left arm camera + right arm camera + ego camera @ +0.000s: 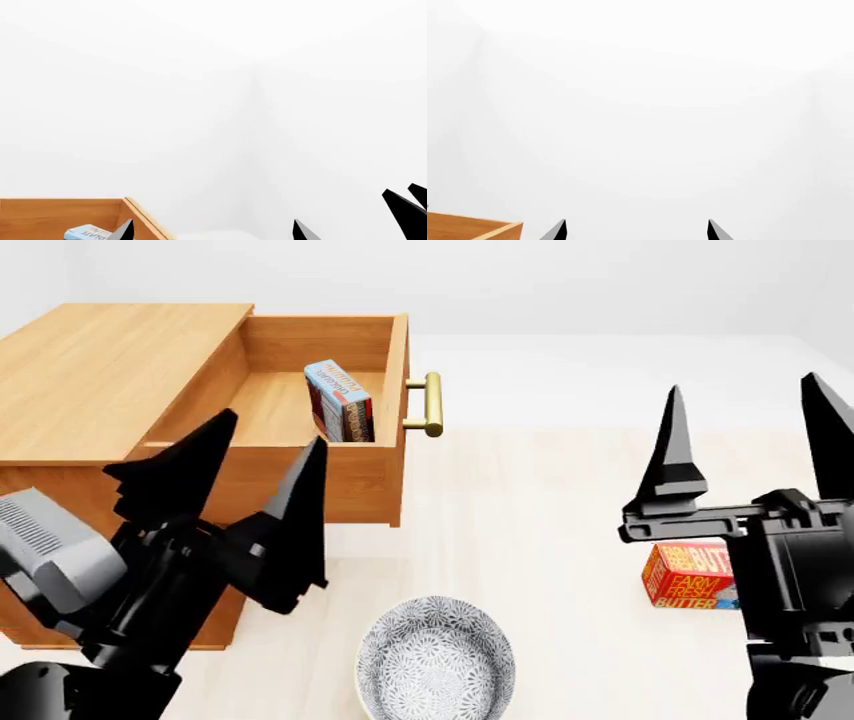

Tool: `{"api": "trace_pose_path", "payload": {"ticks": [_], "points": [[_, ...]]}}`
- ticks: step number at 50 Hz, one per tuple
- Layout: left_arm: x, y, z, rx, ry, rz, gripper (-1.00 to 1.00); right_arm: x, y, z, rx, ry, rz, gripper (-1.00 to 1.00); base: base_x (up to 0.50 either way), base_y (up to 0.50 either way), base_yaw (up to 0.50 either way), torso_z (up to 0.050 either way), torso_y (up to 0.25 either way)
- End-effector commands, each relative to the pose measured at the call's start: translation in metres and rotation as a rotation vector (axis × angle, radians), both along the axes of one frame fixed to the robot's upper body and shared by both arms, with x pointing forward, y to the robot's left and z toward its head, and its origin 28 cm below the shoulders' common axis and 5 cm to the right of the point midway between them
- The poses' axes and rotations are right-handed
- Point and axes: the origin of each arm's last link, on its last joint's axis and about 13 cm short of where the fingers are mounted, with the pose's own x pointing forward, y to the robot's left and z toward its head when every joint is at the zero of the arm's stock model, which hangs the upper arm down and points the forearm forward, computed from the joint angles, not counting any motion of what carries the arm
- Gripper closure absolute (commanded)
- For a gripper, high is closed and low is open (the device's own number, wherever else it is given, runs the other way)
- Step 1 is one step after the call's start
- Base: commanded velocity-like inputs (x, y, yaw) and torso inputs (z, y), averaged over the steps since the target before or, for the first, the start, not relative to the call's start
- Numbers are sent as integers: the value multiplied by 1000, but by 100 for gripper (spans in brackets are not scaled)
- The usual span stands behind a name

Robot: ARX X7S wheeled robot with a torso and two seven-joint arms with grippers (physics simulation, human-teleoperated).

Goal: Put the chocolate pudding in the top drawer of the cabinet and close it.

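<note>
Chocolate pudding point(339, 400) sits upright inside the open top drawer point(320, 455). Left end effector point(254, 475) and right end effector point(754, 430) are both spread wide and empty. My worry: shoving the brass handle point(430, 404) off-centre skews the drawer or tips the carton.

drawer point(327, 390) open from above | pudding carton point(339, 400) leans by its front wall, rest bare | floor obstacles: bowl point(435, 660), butter box point(691, 578)

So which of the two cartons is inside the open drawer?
The chocolate pudding, the slim red-and-blue carton upright in the top drawer; the butter box lies on the floor.
</note>
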Motion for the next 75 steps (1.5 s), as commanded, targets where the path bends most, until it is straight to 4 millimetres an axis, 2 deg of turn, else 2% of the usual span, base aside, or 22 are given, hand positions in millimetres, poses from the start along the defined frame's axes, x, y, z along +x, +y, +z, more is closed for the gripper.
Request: {"api": "trace_pose_path", "payload": {"ticks": [1, 21, 34, 40, 45, 50, 53, 58, 75], "points": [[4, -24, 7, 17, 0, -113, -100, -16, -11, -3, 29, -15, -40, -100, 0, 0, 0, 0, 0], [21, -62, 8, 55, 52, -232, -100, -42, -28, -1, 73, -68, -138, -100, 0, 0, 0, 0, 0], [18, -81, 12, 76, 83, -273, -100, -49, -34, -2, 96, -89, -175, -100, 0, 0, 0, 0, 0], [23, -90, 11, 88, 85, -290, -100, -47, -33, -4, 101, -87, -177, -100, 0, 0, 0, 0, 0], [21, -98, 13, 100, 87, -297, -100, -29, -27, -8, 104, -86, -180, -100, 0, 0, 0, 0, 0], [19, -107, 16, 114, 99, -307, -100, -20, -24, -10, 108, -87, -185, -100, 0, 0, 0, 0, 0], [22, -112, 16, 122, 113, -308, -100, -7, -20, -13, 108, -85, -184, -100, 0, 0, 0, 0, 0], [28, -120, 14, 137, 137, -304, -100, 4, -16, -16, 110, -85, -185, -100, 0, 0, 0, 0, 0], [48, -129, 2, 169, 201, -276, -100, -3, -22, -16, 139, -124, -236, -100, 0, 0, 0, 0, 0]]}}
